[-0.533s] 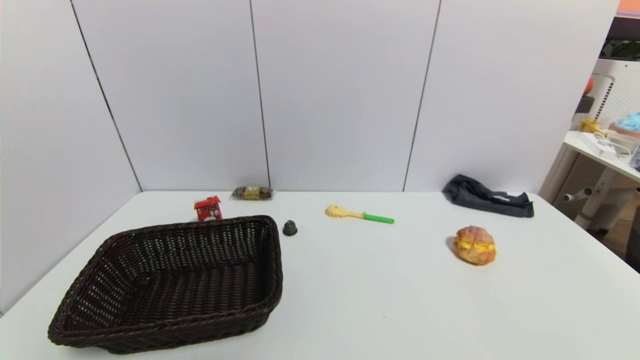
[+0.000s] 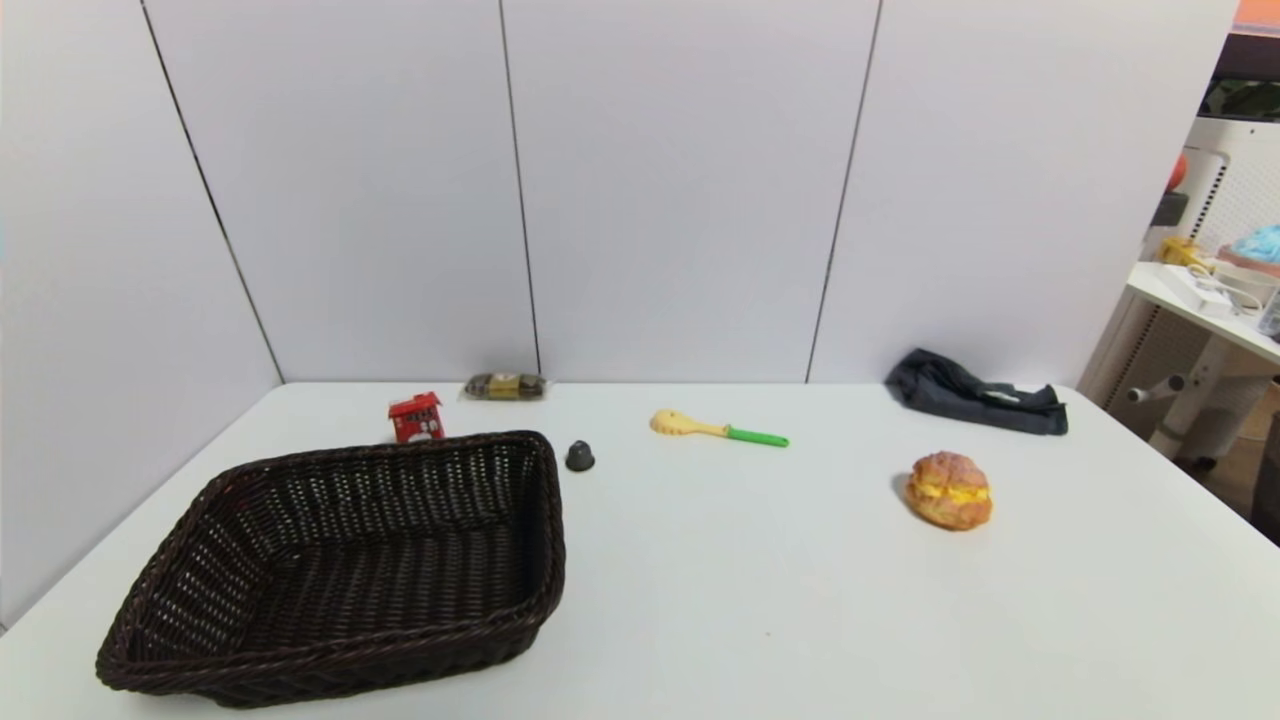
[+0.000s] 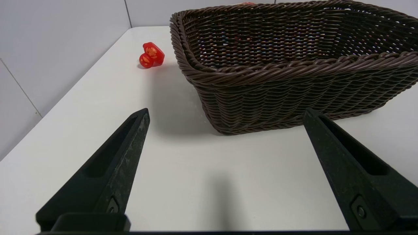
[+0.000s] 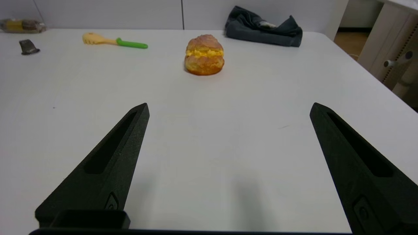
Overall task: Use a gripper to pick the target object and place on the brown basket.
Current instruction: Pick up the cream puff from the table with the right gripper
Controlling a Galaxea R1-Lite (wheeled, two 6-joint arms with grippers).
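The left gripper (image 3: 225, 112) hovers low over the near part of the table (image 2: 760, 600), its jaws wide apart and holding nothing. Just beyond it stands the basket (image 3: 294, 65), and nothing shows inside it. The right gripper (image 4: 228, 107) also hangs low over the table, its jaws wide apart with nothing between them. Neither gripper shows in the head view.

In the head view the basket (image 2: 340, 570) sits at the near left of the table. The bun (image 2: 949, 490) lies on the table at the right, well apart from the basket. In the right wrist view the bun (image 4: 204, 55) is ahead of the right gripper, not touched by it, standing with its yellow filling level.

Farther back, a small dark cap (image 2: 579, 456) sits just beside the far right corner of the basket. A red toy house (image 2: 416, 417) stands just behind the basket. A yellow spatula (image 2: 715, 429) with a green handle lies near the middle. A dark cloth (image 2: 975, 405) is bunched at the far right, and a small wrapped packet (image 2: 505, 386) lies against the wall.
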